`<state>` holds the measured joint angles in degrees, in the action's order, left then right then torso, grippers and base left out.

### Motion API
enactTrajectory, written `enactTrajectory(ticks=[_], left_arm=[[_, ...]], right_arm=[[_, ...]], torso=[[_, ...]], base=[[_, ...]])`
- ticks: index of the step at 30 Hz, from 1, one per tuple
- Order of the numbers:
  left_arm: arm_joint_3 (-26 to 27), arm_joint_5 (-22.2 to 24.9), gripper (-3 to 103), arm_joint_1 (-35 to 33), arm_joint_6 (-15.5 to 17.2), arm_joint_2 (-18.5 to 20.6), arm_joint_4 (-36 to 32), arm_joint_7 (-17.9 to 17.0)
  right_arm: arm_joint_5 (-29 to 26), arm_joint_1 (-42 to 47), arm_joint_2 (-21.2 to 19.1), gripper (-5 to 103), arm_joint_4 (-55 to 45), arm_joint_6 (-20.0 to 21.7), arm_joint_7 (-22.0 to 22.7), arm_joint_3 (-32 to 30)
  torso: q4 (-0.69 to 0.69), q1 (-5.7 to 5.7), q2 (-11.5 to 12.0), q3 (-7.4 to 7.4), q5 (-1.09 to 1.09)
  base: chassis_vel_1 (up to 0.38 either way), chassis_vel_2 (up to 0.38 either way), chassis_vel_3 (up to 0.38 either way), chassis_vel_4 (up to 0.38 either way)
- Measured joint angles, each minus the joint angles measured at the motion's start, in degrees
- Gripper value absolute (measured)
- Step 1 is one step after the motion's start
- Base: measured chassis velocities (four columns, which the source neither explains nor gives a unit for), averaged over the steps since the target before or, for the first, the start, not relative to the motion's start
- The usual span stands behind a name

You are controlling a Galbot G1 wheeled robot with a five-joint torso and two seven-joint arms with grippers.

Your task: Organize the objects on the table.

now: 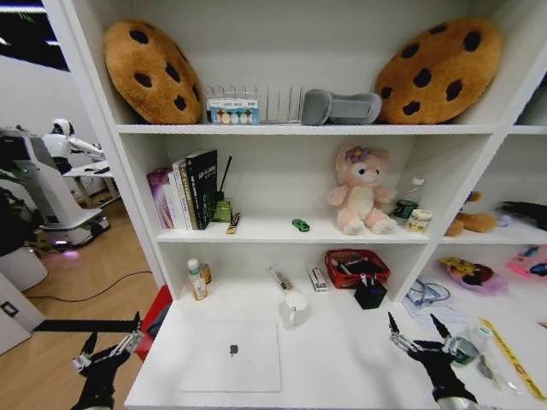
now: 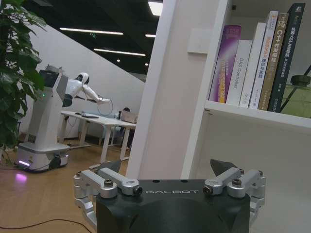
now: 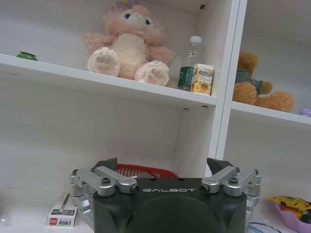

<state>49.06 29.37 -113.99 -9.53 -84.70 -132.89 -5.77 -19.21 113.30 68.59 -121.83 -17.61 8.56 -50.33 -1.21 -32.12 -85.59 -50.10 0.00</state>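
Head view: the laptop [image 1: 232,355] lies flat on the counter [image 1: 342,359] between the left tool [image 1: 109,349] and right tool [image 1: 419,335], both spread and empty. It looks thin, stiff and slippery; an edge grip seems best. Ahead, the white mug [image 1: 294,306] looks fragile.

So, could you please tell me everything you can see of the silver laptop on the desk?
The laptop is slim, with a matte silver shell that looks like metal, rounded corners and a dark logo at the middle of its lid. It is shut and lies flat on the white table, toward the front edge. The white mug stands just behind its far right corner. Nothing rests on it, and both open grippers are clear of it.
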Motion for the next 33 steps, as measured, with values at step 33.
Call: enactTrajectory(ticks=[33], left_arm=[[-0.7, 0.1, 100, 0.1, 0.5, 0.5, 0.9, 0.2]], right_arm=[[-2.4, -3.0, 1.6, 100, 1.5, -0.1, -0.3, -0.2]], torso=[[-0.02, 0.0, 0.0, 0.0, 0.0]], base=[[-0.014, -0.015, 0.016, 0.017]])
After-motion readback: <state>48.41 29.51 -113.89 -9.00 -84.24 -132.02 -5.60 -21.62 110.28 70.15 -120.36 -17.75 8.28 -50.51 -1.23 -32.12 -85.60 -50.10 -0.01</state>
